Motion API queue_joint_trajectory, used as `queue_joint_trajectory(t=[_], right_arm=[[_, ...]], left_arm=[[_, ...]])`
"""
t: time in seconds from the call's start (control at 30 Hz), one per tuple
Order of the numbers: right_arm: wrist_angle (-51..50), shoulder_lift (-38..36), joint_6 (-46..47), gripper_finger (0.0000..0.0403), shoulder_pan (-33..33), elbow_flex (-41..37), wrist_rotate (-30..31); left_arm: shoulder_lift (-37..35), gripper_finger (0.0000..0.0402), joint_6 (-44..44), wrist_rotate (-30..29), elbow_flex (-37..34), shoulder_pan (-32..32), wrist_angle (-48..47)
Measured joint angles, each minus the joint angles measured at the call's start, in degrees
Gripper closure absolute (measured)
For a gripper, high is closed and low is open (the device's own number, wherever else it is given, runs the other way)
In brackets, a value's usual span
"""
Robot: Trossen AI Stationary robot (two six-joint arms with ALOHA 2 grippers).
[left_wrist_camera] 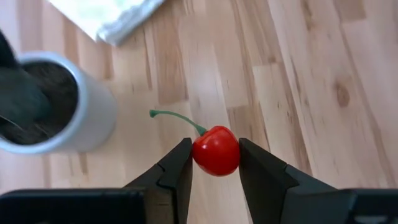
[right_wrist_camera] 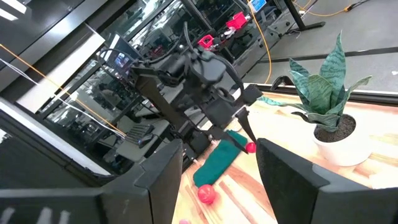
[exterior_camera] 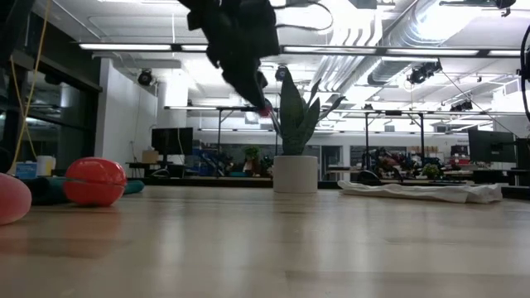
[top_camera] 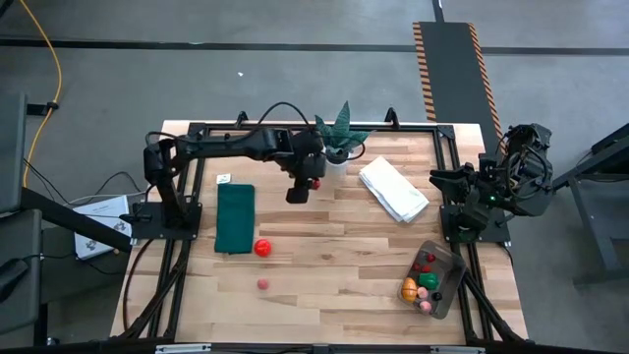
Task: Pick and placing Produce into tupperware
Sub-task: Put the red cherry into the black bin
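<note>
Above the table near the plant (top_camera: 339, 133), the left gripper (left_wrist_camera: 214, 163) clamped a cherry (left_wrist_camera: 216, 150); the right gripper (right_wrist_camera: 217, 163) waited aside, fingers apart.

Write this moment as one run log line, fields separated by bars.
left end effector: shut on cherry, lifted near potted plant | right end effector: open, waiting at right table edge | tupperware: holds several produce pieces

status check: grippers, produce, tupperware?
Left gripper shut on cherry, airborne near plant pot. Right gripper open, parked at table's edge. Tupperware part-filled, path clear.
</note>
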Motion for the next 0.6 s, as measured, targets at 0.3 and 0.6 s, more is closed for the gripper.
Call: queue_joint_trajectory(t=[0.3, 0.6], right_arm=[[0.0, 0.0, -0.4, 0.0206, 0.0, 0.0, 0.0], [0.0, 0.0, -0.8, 0.0206, 0.0, 0.0, -0.5]], left_arm=[[0.0, 0.0293, 0.0, 0.2, 8.8, 0.0, -3.3], [0.0, 0.0293, -0.5, 1.5, 19.0, 0.0, -6.8]])
